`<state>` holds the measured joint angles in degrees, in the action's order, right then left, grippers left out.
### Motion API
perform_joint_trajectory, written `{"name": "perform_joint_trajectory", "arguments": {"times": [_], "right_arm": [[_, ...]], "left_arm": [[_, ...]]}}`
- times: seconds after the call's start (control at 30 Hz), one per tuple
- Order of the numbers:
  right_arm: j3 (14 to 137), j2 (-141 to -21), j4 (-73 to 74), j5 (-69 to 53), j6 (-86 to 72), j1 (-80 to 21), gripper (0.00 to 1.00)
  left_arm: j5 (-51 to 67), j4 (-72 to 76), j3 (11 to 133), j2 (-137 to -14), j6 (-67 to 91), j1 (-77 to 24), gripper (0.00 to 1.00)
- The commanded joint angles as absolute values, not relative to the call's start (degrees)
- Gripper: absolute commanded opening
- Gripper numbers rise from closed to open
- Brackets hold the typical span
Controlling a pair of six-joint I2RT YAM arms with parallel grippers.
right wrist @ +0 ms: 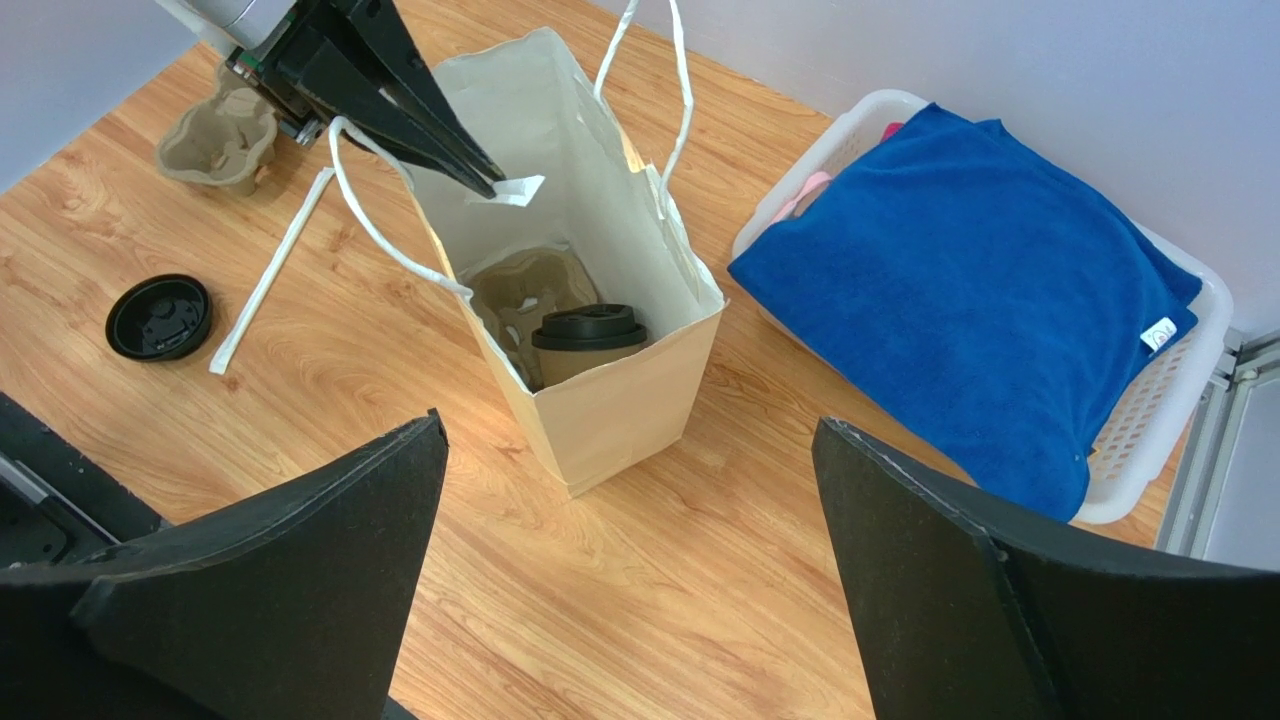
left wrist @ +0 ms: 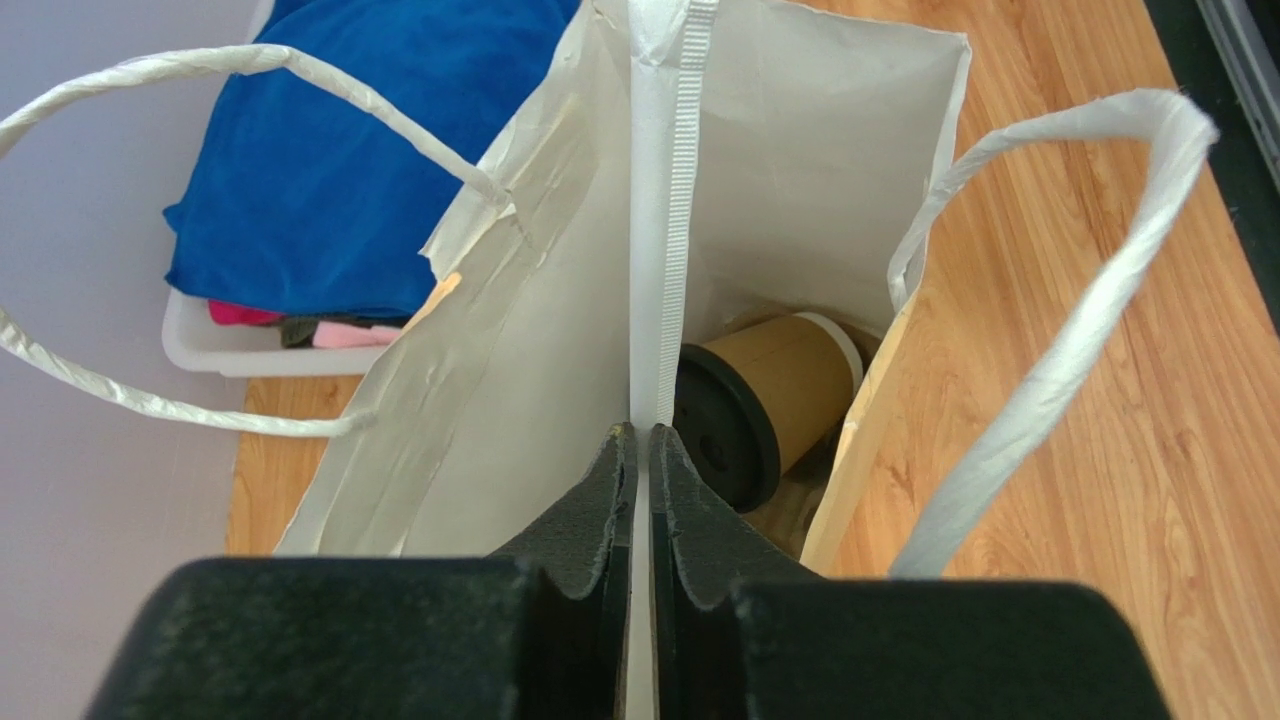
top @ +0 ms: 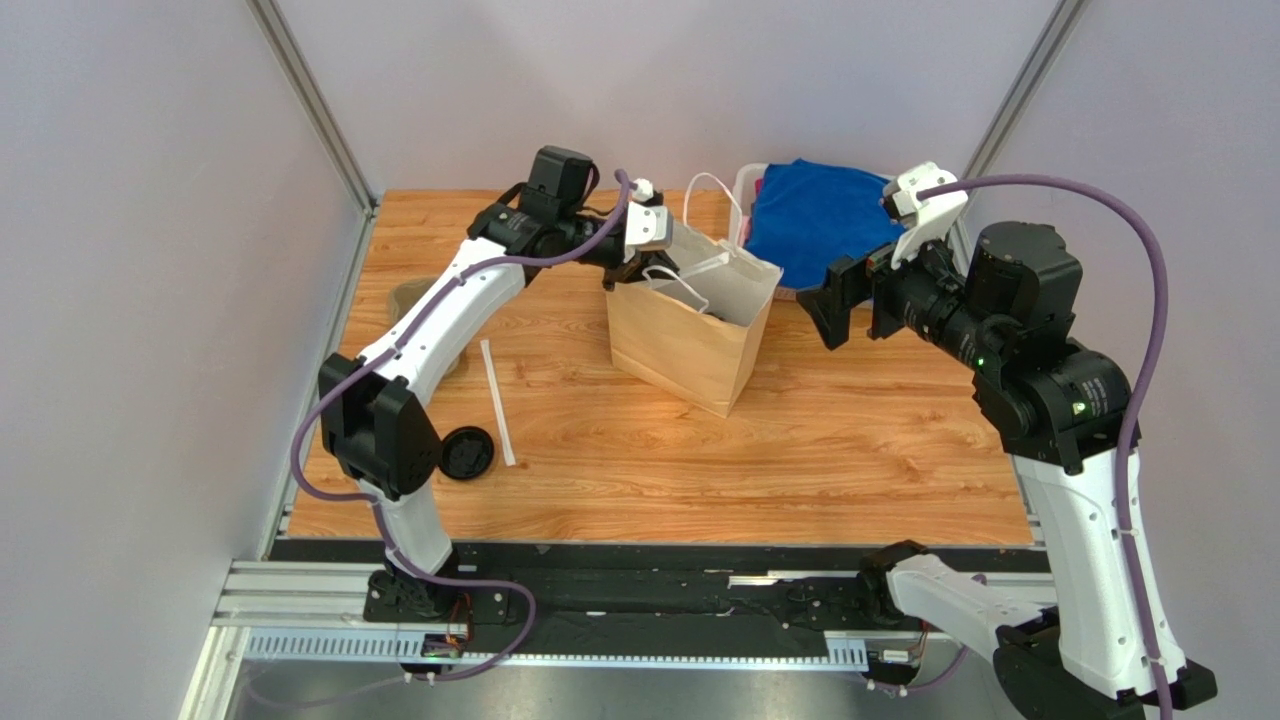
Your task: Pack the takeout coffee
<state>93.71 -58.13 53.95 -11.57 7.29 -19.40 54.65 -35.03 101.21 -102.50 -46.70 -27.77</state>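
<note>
While my left gripper (left wrist: 640, 438) is pinched almost flat on a white wrapped straw over the paper bag (left wrist: 496, 345), the right gripper (right wrist: 628, 435) hangs off the bag's right side with its jaws spread wide and nothing in them. The takeout coffee (right wrist: 589, 342) sits down inside the bag, below and just beyond that pinch, its long axis near upright, lid toward the opening. The left arm is the nearer, and I judge it need only let go.

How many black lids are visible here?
2: one on the takeout coffee inside the paper bag, one loose lid on the table. The bag may hide others.
</note>
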Motion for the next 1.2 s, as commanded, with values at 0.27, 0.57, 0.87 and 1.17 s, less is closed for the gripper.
{"name": "perform_joint_trajectory", "arguments": {"times": [0.27,0.57,0.87,1.17], "right_arm": [[95.89,-58.45,53.00,-10.55,7.12,-19.16,1.00],[96.15,-58.54,52.82,-9.58,7.56,-19.16,1.00],[91.24,-58.27,53.00,-8.52,6.07,-19.16,1.00],[77.27,-49.33,51.24,-9.49,1.15,-17.32,1.00]], "left_arm": [[53.79,-40.08,112.23,-101.34,-51.86,-26.46,0.45],[54.49,-36.83,114.61,-95.73,-38.97,-22.24,0.60],[30.80,-59.52,128.13,-90.44,-20.85,-18.63,0.96],[24.35,-69.35,100.94,-72.53,-12.75,-16.61,0.98]]}}
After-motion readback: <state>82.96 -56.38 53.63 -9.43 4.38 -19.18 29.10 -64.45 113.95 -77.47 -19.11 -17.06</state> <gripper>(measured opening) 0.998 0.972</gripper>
